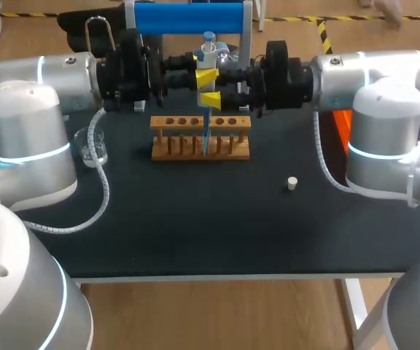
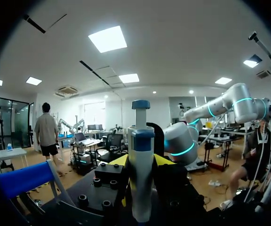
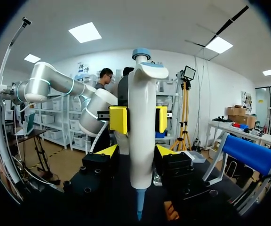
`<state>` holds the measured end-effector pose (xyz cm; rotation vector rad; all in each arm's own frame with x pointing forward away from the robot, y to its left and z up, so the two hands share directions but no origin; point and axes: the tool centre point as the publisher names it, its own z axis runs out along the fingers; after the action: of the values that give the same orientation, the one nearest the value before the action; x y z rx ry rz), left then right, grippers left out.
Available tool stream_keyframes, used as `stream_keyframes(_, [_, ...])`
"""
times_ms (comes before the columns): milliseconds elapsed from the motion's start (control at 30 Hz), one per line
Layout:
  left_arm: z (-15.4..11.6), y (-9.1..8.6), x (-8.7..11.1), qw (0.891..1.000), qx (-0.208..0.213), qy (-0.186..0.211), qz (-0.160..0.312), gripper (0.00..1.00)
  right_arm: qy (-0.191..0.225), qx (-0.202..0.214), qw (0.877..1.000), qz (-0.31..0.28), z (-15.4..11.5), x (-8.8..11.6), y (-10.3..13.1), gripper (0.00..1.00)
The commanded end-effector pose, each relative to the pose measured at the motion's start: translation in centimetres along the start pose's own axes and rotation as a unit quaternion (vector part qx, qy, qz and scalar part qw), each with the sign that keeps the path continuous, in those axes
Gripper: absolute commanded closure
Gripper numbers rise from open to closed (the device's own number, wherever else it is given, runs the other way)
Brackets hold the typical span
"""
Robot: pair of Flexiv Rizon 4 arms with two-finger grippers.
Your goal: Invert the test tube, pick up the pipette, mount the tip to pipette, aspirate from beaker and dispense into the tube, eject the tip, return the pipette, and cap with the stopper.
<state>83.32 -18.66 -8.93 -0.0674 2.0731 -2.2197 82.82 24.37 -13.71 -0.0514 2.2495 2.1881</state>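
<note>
The white pipette (image 1: 208, 55) with a blue plunger stands upright above the wooden tube rack (image 1: 172, 150) at the back middle of the table. Only my left gripper holds it. My left gripper (image 1: 205, 75) (image 2: 141, 162) is shut on the upper body. My right gripper (image 1: 211, 99) (image 3: 138, 151) is part open around it lower down. The blue tip (image 1: 205, 135) (image 3: 140, 205) on the pipette (image 3: 142, 122) points down at the rack's middle holes. Whether it enters a tube I cannot tell. The glass beaker (image 1: 93, 146) stands at the left. The white stopper (image 1: 292, 183) lies at the right.
The pipette stand with its blue bar (image 1: 188, 18) rises behind the grippers. An orange box (image 1: 342, 122) shows partly behind my right arm. A white cable (image 1: 100, 197) hangs in a loop from my left arm, past the beaker.
</note>
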Motion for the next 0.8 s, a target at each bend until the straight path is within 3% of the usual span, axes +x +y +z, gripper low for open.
stream_keyframes(33, [-0.01, 0.03, -0.03, 1.000, 0.002, 0.000, 0.001, 1.00, 0.002, -0.004, 1.000, -0.004, 0.42, -0.39, -0.09, 0.53])
stream_keyframes(700, [-0.01, 0.03, -0.03, 1.000, 0.002, 0.000, 0.001, 1.00, 0.016, -0.015, 1.000, -0.005, 1.09, -1.12, 0.25, 0.56])
stream_keyframes(767, [-0.01, 0.03, -0.03, 1.000, 0.002, 0.000, 0.001, 1.00, 0.016, -0.016, 1.000, -0.005, 1.04, -1.13, 0.26, 0.69])
stream_keyframes(800, [-0.01, 0.03, -0.03, 1.000, 0.002, 0.000, 0.001, 1.00, 0.016, -0.016, 1.000, -0.005, 1.01, -1.13, 0.27, 0.82])
